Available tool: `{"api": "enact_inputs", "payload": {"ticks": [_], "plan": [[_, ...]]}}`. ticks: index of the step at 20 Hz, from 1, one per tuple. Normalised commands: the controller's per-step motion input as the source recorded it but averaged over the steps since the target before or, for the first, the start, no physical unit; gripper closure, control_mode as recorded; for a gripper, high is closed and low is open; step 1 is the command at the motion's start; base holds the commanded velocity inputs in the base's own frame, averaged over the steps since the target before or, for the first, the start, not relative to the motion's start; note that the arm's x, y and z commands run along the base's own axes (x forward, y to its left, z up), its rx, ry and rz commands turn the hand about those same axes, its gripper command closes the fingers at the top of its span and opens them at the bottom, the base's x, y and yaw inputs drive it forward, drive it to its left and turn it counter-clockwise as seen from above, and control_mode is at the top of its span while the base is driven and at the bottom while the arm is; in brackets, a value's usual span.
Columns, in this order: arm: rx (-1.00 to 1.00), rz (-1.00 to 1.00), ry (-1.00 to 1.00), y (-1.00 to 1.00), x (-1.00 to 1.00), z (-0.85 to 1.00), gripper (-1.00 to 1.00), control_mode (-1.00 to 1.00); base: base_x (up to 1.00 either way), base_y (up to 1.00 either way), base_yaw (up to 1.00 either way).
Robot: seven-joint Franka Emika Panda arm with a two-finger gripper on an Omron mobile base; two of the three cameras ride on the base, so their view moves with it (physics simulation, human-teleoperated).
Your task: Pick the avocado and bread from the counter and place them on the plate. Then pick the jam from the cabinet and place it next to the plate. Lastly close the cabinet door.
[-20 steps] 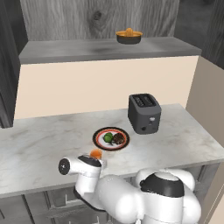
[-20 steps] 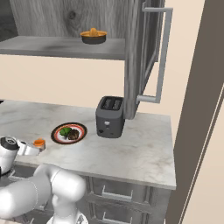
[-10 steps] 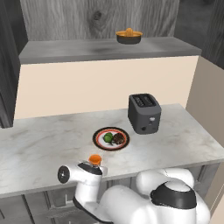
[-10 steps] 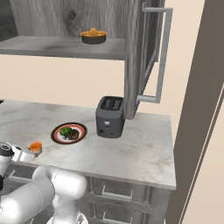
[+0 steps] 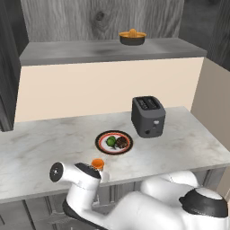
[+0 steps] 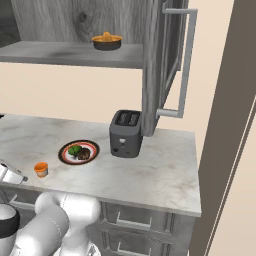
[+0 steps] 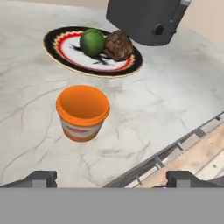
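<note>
The plate [image 5: 114, 134] [image 6: 64, 148] [image 7: 57, 48] lies on the counter [image 5: 40, 148] in front of the toaster. It carries the green avocado [image 5: 110, 142] [image 6: 74, 150] [image 7: 92, 42] and the brown bread [image 5: 121, 143] [image 6: 84, 154] [image 7: 117, 45] side by side. The orange jam [image 5: 97, 163] [image 6: 41, 169] [image 7: 83, 112] stands upright on the marble near the counter's front edge, a short way from the plate. My gripper [image 7: 113, 180] is open just in front of the jam, its fingertips [image 7: 41, 178] wide apart and touching nothing. The cabinet [image 5: 108, 49] [image 6: 65, 52] is open, and the cabinet door [image 6: 152, 65] stands swung out.
A dark toaster [image 5: 148, 116] [image 6: 126, 132] [image 7: 144, 17] stands behind the plate to the right. A dark bowl with orange contents [image 5: 132, 37] [image 6: 107, 41] sits on the cabinet shelf. Grey drawers [image 6: 145, 225] run under the counter's front edge.
The jaws have spread wider and the hand has drawn back and down from the jam toward the counter's front edge. The jam stays standing where it was set.
</note>
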Motion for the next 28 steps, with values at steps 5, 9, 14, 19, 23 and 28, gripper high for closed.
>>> {"api": "enact_inputs", "payload": {"ticks": [5,9,14,19,23,28], "plan": [[-0.02,0.0,-0.01,0.02,-0.74,0.55,-1.0,-1.0,0.0,0.0,0.0],[-0.07,0.0,-0.12,0.0,-0.77,0.61,-1.0,-1.0,0.0,0.0,0.0],[-0.05,0.0,-0.17,0.0,-0.76,0.7,-1.0,-1.0,0.0,0.0,0.0],[-0.05,0.01,-0.2,0.1,-0.41,0.69,-1.0,-1.0,0.0,0.0,0.0],[-0.08,0.0,-0.16,0.34,-0.04,0.6,-1.0,-1.0,0.0,0.0,0.0],[-0.1,0.0,-0.15,0.41,0.0,0.54,-1.0,-1.0,0.0,0.0,0.0]]}}
